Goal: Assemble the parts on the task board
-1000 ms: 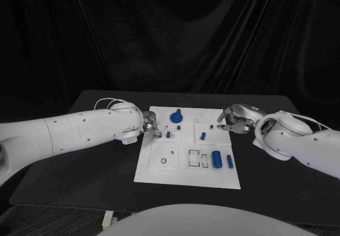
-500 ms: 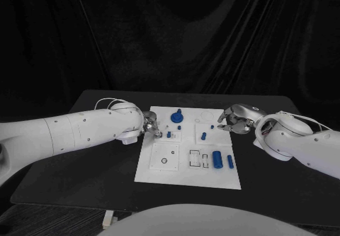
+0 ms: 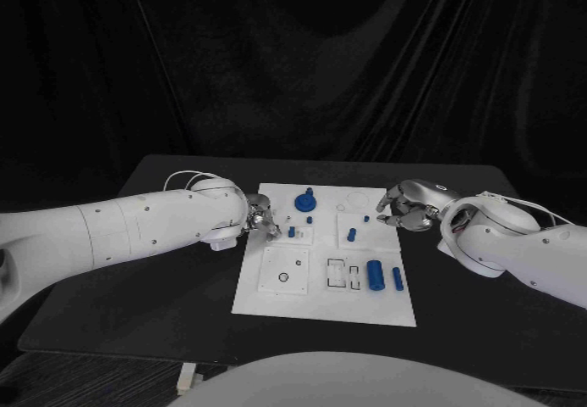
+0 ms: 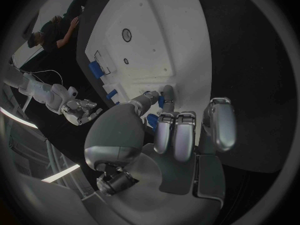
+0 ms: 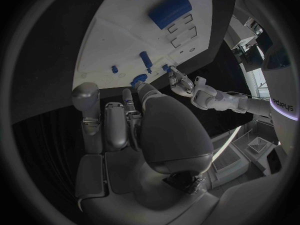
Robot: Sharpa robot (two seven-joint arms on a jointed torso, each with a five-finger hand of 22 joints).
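A small blue peg (image 3: 291, 231) stands on the white task board (image 3: 321, 297) at the left hand's (image 3: 259, 217) fingertips (image 4: 167, 94), just beyond them, while the right hand (image 3: 401, 206) hovers curled, holding nothing, over the board's right edge

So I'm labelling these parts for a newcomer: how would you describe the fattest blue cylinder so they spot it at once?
Start at the white task board mid-table and go to its right side, near edge. The fat blue cylinder lies there flat, between outlined slots and a thinner blue pin; it is the thickest lying piece.
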